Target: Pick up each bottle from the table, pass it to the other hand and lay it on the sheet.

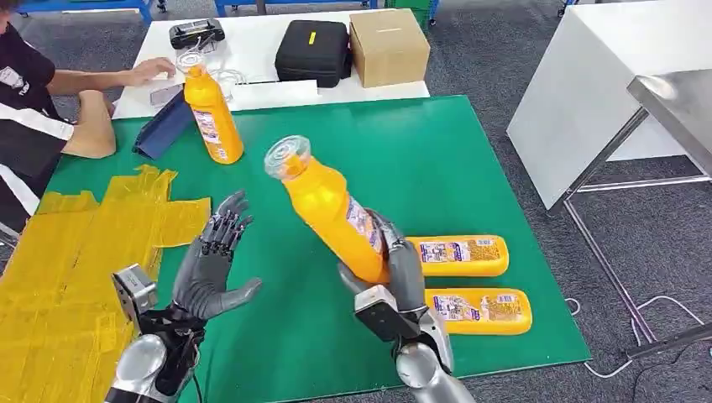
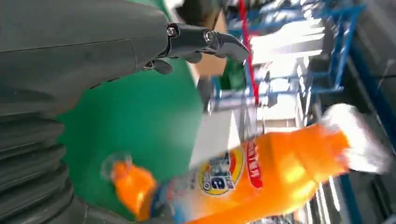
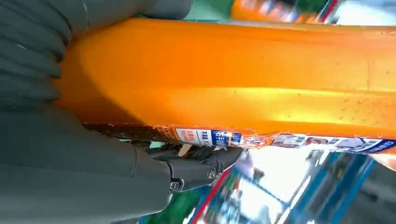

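- Gripping the lifted bottle [image 1: 327, 210] low on its body, the right hand [image 1: 395, 277] holds it above the green mat [image 1: 470, 159], tilted so its clear cap points up and toward the robot's left; the fingers wrap the labelled lower part, and the right wrist view shows the orange body pressed against the palm.
- That lean looks deliberate: it brings the upper body and neck toward the other arm, leaving bare bottle for the hand-over.
- The left hand [image 1: 214, 264] is raised beside it, palm turned toward the bottle, fingers spread and holding nothing; a clear gap lies between them. In the left wrist view the bottle [image 2: 252, 172] hangs blurred ahead of the palm, apart from the fingers [image 2: 205, 39].
- My judgement: the pass is about to be made but is not yet made, and the left hand needs to close on the free upper part before the right lets go.
- The yellow sheet [image 1: 75, 252] lies on the robot's left side of the desk, which suits a left-hand lay-down.
- Two more bottles [image 1: 462, 256] lie flat on the mat at the right, one just beside the other, within the right arm's side.
- Another bottle [image 1: 212, 109] stands upright at the far left of the mat.
- A person [image 1: 34, 101] sits at the far left, one hand on the white desk [image 1: 252, 38] beyond.
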You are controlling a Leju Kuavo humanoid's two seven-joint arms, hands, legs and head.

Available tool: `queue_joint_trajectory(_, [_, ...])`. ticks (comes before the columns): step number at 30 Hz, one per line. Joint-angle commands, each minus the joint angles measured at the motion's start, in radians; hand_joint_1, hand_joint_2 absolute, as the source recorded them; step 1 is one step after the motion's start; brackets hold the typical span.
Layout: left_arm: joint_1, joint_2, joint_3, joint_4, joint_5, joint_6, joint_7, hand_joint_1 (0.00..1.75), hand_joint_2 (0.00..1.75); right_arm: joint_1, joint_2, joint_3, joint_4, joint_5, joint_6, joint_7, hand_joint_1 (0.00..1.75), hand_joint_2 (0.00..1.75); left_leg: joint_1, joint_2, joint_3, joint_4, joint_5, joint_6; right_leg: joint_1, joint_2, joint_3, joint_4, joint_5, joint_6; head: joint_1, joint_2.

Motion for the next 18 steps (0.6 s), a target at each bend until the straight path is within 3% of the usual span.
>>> queue_joint_trajectory(1, [-0.103, 0.037, -0.047, 0.195, 0.104, -0.042, 0.032, 0.0, 1.75, -0.093, 0.009, 0.125, 0.177, -0.03, 0.021, -0.017, 1.75, 1.75, 0.001, -0.002, 0.005, -0.001, -0.001, -0.001, 0.001, -0.001, 0.005, -0.001, -0.001, -0.001, 0.0, 0.0])
queue_joint_trajectory(18, [-0.108, 0.039, -0.062, 0.196, 0.12, -0.041, 0.035, 0.0, 1.75, -0.106, 0.005, 0.146, 0.206, -0.022, 0.02, -0.014, 1.75, 1.75, 0.001, -0.002, 0.005, 0.0, -0.002, -0.001, 0.001, -0.001, 0.006, 0.0, -0.002, -0.002, 0.0, 0.0])
